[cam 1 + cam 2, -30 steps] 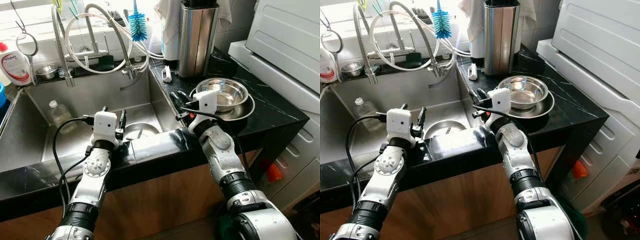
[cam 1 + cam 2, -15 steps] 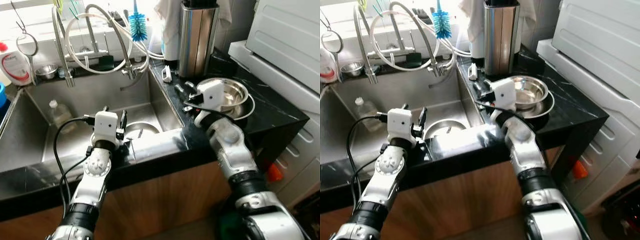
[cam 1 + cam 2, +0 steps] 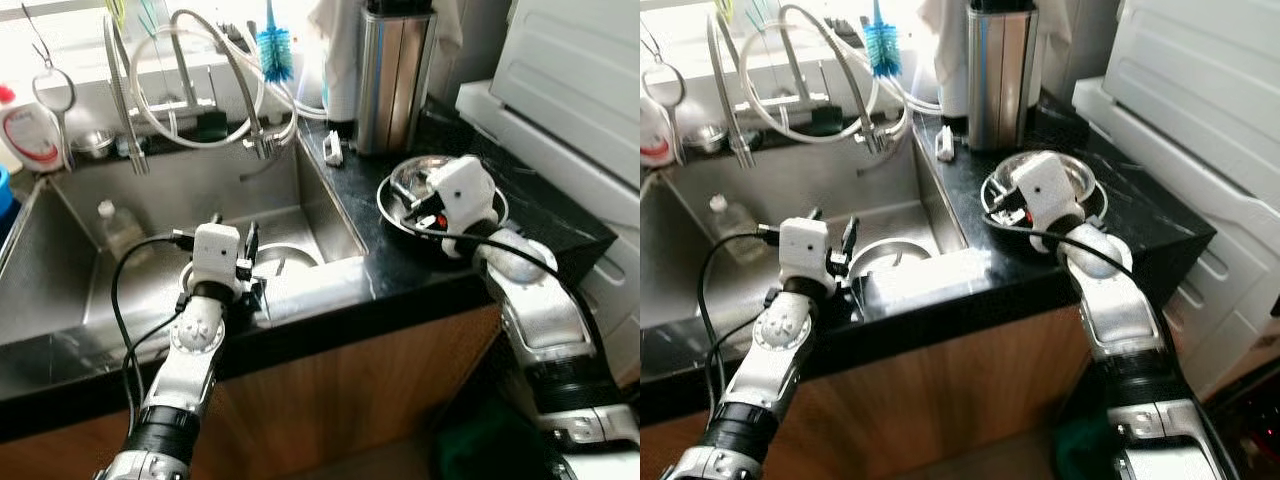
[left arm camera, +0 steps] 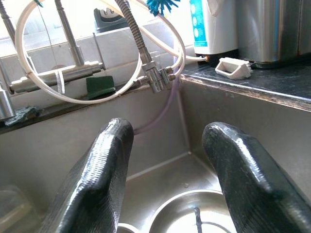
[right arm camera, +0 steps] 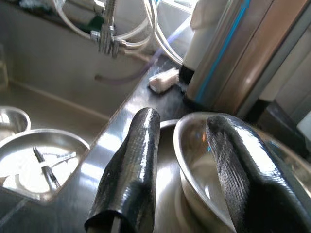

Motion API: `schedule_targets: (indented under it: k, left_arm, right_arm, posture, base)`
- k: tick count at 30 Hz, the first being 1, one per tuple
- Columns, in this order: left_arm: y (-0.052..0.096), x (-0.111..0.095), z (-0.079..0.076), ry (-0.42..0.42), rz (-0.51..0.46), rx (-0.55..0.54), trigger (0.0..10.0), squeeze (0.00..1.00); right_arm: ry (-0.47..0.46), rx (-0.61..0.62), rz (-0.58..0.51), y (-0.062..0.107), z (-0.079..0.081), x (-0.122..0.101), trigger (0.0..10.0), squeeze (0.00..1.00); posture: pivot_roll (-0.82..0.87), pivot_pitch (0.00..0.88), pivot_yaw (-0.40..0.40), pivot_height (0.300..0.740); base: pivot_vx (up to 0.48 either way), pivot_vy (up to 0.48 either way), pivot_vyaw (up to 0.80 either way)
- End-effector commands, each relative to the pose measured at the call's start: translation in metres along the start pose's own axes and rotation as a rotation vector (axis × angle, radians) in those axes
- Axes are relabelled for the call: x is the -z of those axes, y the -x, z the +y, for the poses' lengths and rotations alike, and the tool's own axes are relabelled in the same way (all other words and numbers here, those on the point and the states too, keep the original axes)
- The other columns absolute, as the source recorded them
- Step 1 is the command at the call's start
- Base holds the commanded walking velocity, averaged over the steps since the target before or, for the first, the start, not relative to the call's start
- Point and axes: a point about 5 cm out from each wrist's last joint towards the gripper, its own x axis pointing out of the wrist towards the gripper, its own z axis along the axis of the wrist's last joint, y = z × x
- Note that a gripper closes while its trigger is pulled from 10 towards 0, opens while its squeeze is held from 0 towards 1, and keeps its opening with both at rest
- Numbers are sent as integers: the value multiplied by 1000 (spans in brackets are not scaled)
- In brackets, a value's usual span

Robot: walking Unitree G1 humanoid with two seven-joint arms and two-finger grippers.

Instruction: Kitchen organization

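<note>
Our right gripper [image 5: 182, 170] is wide, straddling the bowl [image 5: 209, 165] rim to grab it; left gripper [image 4: 170, 179] wide, idle over sink [image 3: 90, 260].

A black marble desk [image 3: 560, 215] with a wooden front [image 3: 330, 400] holds a steel sink [image 3: 150, 200]. Daylight falls from a window [image 3: 70, 30] behind the tap [image 3: 190, 60]. A white appliance [image 3: 570, 70] stands to the right.

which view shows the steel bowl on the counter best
The right wrist view: the steel bowl is close, its rim between the right gripper's open fingers. In both eye views the gripper's white housing hides much of it.
</note>
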Motion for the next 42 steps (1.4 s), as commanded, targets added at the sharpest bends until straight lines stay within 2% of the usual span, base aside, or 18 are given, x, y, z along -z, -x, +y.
schedule_targets:
  k: [1,10,23,42]
  left_arm:
    - [2,3,2,-12,16,3,10000,0]
    - [2,3,2,-12,16,3,10000,0]
    - [2,3,2,-14,20,11,10000,0]
    - [-1,1,1,-15,16,19,10000,0]
  right_arm:
    - [22,-21,13,3,2,-4,10000,0]
    - [38,11,99,8,-6,3,10000,0]
    - [81,-11,195,8,-17,19,10000,0]
    - [150,-42,231,-2,-27,24,10000,0]
  posture:
    - [-148,0,51,740]
    - [-147,0,51,740]
    - [-147,0,56,740]
    - [-143,0,62,740]
  base:
    - [0,0,0]
    - [0,0,0]
    - [0,0,0]
    - [0,0,0]
